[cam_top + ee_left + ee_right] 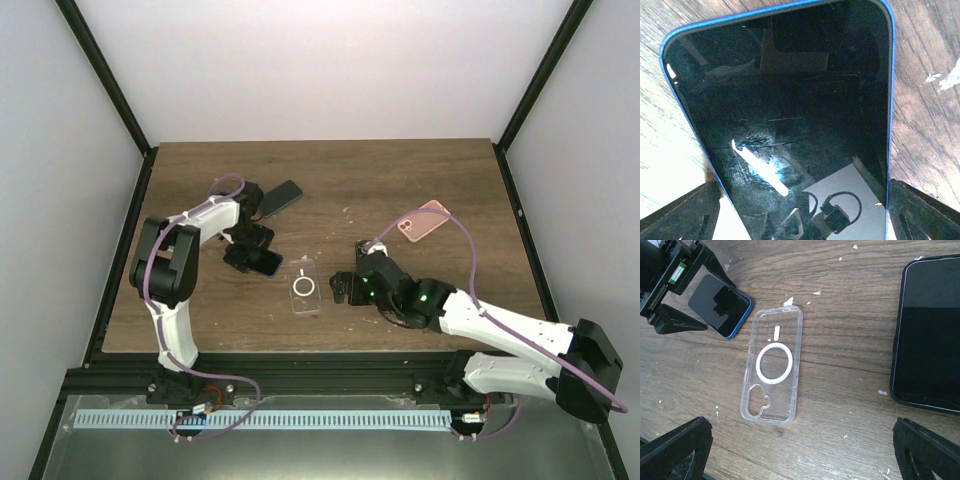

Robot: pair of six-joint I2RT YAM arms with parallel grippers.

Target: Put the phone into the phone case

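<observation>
Phone (720,305), blue-edged, lies screen up and flat on the wood table (400,180), at the left, w/ its free end just beside the clear phone case (771,371) but not touching it. Case is flat on the table too, white ring in the middle, btwn the two arms. Left gripper (258,256) sits low over the phone's other end, fingers (925,210) spread wide, one on each long edge. Can't tell if the pads actually touch the edges, and the phone isn't lifted. Right gripper (342,288) is well above the table on the other side of the case, jaws fully apart w/ nothing btwn them, apart from the case. Black phone (930,330) lies farther back, pink phone (422,222) to the right, both well apart from the case. White flecks are scattered on the wood.
</observation>
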